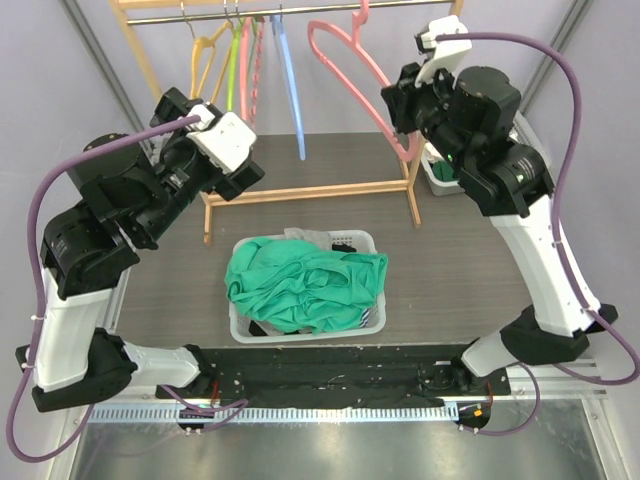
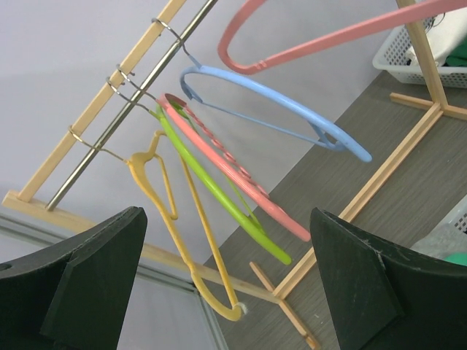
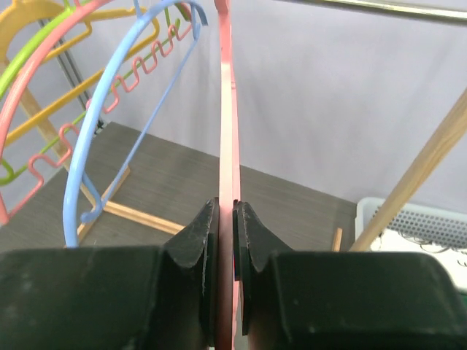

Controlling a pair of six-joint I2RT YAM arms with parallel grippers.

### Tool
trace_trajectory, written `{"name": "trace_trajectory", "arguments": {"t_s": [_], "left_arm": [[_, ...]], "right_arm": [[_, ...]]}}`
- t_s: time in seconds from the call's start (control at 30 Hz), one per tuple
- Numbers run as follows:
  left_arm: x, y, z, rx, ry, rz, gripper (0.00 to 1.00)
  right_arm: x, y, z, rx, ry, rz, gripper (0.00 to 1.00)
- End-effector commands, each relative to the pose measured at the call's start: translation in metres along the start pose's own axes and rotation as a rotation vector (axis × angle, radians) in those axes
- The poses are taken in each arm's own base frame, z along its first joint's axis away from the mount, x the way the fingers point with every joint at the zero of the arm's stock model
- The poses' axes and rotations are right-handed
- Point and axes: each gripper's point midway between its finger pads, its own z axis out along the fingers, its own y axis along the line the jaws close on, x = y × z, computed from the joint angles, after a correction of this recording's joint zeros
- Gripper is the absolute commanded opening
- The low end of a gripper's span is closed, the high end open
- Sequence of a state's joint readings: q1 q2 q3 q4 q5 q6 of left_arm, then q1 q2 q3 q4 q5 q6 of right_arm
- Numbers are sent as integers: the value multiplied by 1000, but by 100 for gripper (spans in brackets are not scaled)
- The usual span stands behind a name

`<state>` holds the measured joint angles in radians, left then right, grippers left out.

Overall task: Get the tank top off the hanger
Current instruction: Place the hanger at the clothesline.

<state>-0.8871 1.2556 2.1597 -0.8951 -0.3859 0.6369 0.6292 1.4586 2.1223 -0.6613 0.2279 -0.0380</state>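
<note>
Two grippers, one grip: right clamps the pink hanger, left stands wide

Right gripper is closed almost fully, its two dark fingers pressing from either side on the thin edge of the pink hanger. In the right wrist view the pink bar runs straight up from between the pads. From the overhead camera this hanger sits tilted at the right end of the rail, with no garment on it.

Left gripper is spread as wide as it goes and holds nothing. Its pads frame open air, and it is raised beside the left end of the wooden rack without touching it. Ahead of it hang a yellow hanger, a green hanger, a coral hanger with a wavy bar and a blue hanger, all on the same rail.

Down on the table, the green tank top lies crumpled in the white basket in front of the rack, between the two arms. It spills toward the basket's right rim, well apart from both grippers and from the pink hanger
</note>
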Motion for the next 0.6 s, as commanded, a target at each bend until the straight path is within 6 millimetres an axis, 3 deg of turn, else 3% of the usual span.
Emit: {"name": "trace_trajectory", "arguments": {"t_s": [0.0,0.43,0.57], "left_arm": [[-4,13,-8,-50,-28,-23,100],[0,16,-16,-38,-31,-42,100],[1,16,-17,-32,-32,-60,100]], "right_arm": [[-49,-1,5,18,-146,45,1],[-51,-14,52,27,-159,95,1],[-38,-23,67,25,-127,127,1]]}}
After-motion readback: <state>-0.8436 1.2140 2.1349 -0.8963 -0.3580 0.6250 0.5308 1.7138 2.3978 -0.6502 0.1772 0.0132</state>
